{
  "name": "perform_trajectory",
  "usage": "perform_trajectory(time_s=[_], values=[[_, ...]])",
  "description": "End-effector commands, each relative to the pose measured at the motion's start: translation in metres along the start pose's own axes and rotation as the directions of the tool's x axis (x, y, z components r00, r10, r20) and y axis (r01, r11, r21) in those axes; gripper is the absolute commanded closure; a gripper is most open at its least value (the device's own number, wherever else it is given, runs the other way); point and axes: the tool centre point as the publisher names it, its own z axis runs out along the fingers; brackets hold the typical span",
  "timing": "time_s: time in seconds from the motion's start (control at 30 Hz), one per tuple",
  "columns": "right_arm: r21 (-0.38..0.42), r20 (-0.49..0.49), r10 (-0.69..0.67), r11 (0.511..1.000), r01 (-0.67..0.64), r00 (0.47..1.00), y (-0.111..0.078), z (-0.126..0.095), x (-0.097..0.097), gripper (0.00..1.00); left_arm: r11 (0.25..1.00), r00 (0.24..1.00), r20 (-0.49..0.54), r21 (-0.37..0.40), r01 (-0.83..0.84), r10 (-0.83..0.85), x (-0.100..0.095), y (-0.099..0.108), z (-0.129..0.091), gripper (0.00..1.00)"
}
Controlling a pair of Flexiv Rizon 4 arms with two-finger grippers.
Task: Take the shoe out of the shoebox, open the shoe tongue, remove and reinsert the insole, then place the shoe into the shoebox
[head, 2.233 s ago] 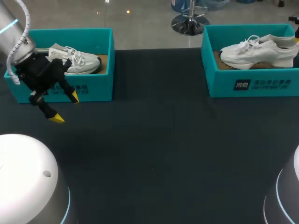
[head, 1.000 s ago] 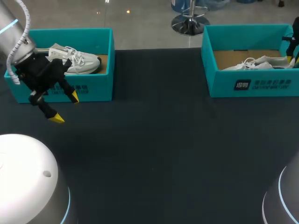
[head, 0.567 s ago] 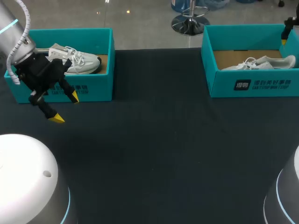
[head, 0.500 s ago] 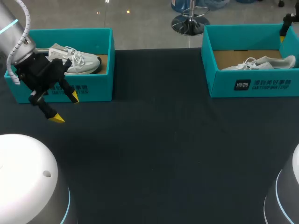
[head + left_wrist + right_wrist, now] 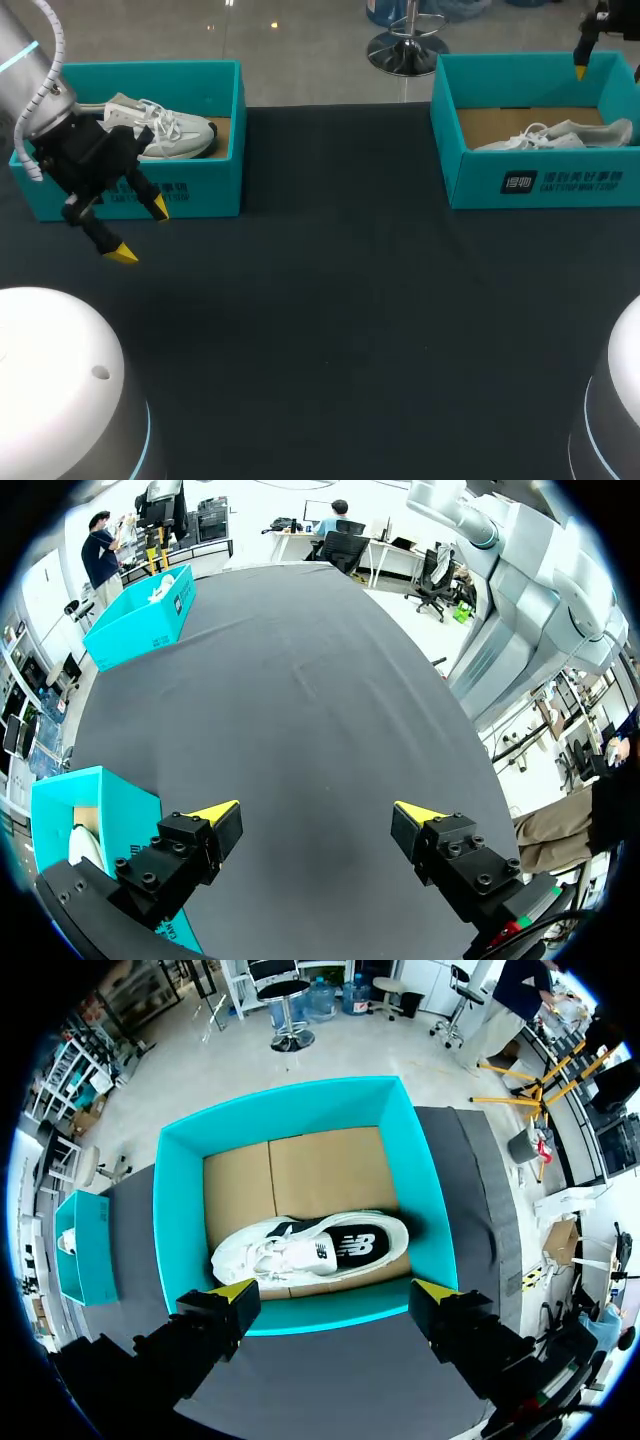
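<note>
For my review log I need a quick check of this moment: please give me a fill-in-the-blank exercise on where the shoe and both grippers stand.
1. The shoe in the right shoebox lies on its ___.
2. The right gripper hangs above that box with its fingers ___.
3. The left gripper, its fingers apart over the table, holds ___.
Missing words: sole; open; nothing.
</note>
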Motion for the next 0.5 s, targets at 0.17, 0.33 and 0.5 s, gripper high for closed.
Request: perform_trajectory(time_s=[0.17,0.33,0.5], values=[[-0.005,-0.003,0.001,1.000,-0.001,1.000,-0.002,0.000,-0.001,0.00,0.990,0.989,0.133,-0.133,-0.053,0.070,-0.016,0.016,-0.051,0.00],[-0.005,-0.003,0.001,1.000,-0.001,1.000,-0.002,0.000,-0.001,0.00,0.971,0.981,0.192,-0.233,0.059,-0.014,-0.030,0.042,-0.075,0.00],[-0.005,-0.003,0.001,1.000,-0.001,1.000,-0.002,0.000,-0.001,0.00,0.960,0.964,0.266,-0.266,0.092,-0.018,-0.044,0.079,-0.102,0.00]])
